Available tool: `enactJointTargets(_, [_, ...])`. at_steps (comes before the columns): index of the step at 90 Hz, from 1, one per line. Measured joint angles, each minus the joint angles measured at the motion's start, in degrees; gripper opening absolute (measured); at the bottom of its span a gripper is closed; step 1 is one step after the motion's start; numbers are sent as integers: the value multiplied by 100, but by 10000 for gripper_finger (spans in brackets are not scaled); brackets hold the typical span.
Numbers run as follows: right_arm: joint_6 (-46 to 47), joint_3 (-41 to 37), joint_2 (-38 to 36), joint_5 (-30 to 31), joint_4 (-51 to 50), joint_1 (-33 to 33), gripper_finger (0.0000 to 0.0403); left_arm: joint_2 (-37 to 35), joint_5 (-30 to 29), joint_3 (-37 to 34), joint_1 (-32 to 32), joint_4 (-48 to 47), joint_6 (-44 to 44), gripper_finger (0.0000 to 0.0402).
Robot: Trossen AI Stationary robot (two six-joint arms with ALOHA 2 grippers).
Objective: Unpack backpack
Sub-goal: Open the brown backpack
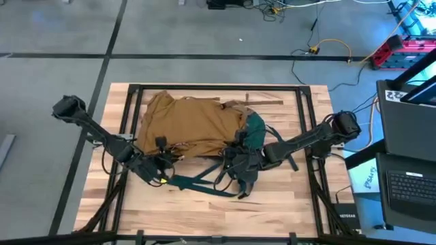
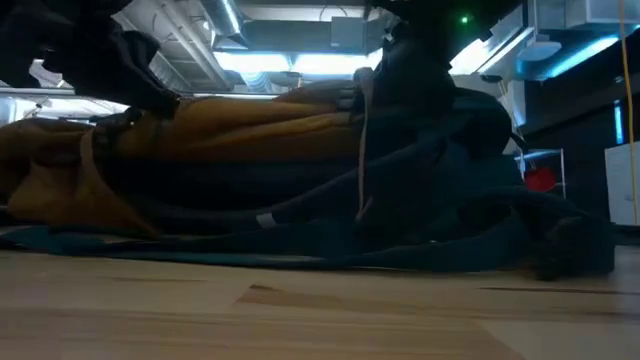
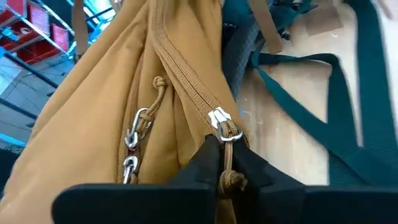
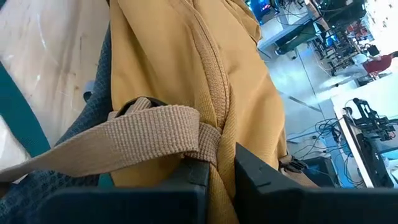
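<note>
While the backpack lay flat on the worktop, the left gripper pinched its zipper cord, seemingly to open it, and the right gripper clamped the tan seam to steady it.

The table is pale wood planking with a dark metal frame running around its edges. Flat on it lies the backpack, tan body toward the far side, teal base at its right end. Teal straps trail off the backpack onto the near boards.
</note>
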Motion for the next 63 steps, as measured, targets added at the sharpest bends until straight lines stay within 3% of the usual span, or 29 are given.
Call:
enactJointTargets(29, [-64,18,14,68,209,7,12,-5,39,25,-662,-231,-869,1])
enactJointTargets(46, [-349,2,14,-105,530,-17,12,-5,-110,7,-722,-45,-527,9])
enactJointTargets(63, [-373,-10,14,13,549,-109,12,-5,30,0,-685,236,21,59])
